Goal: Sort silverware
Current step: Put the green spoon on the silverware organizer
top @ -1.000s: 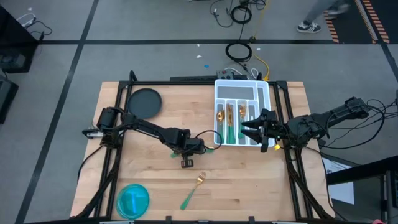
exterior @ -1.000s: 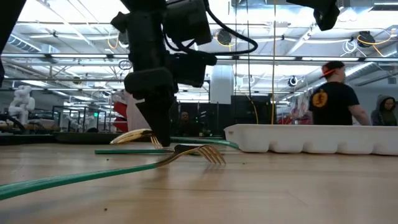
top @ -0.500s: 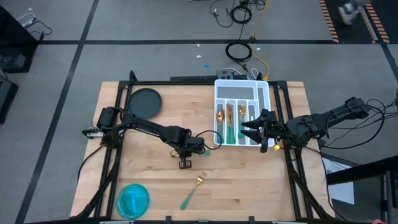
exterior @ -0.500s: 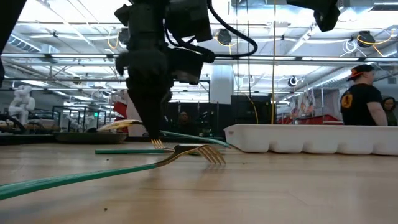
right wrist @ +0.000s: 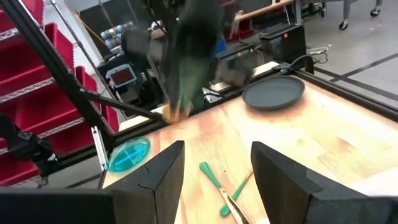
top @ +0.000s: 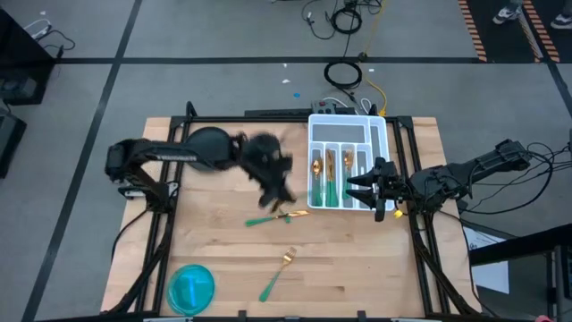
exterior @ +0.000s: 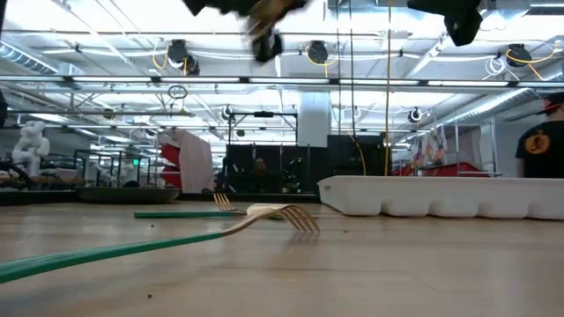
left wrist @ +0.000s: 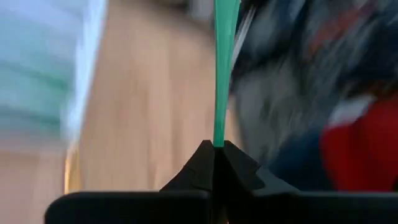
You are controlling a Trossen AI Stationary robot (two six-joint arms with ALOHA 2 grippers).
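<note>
The left end effector [top: 271, 174] is raised above the desk [top: 223, 259] and smeared by motion in the high view. Its fingers [left wrist: 214, 168] are pinched shut on a slim green handle [left wrist: 224, 68]; the head is out of sight, so I cannot say whether this piece is a fork, spoon or knife. The right end effector [top: 357, 186] hangs with its fingers spread and empty at the edge of the white compartmented tray [top: 375, 134].

Below the left end effector a gold-headed utensil [top: 277, 216] lies on the wood, probably a fork going by the tines in the low view. Farther out toward the teal plate [top: 191, 288] lies a clear fork [top: 277, 275]. Several pieces [top: 331, 179] rest in the tray slots just beside the right end effector, and a dark round plate [top: 208, 146] sits behind the left arm.

These utensils look light, stiff and thin. The polished gold heads are curved and likely slippery; the green handles are narrow, straight and matte-looking, so the handle is the better place to grip, near its middle so the piece does not swing. Lying flat on the smooth wood grain, a piece leaves little room for fingertips, so a pinch across the handle's narrow width seems soundest.
</note>
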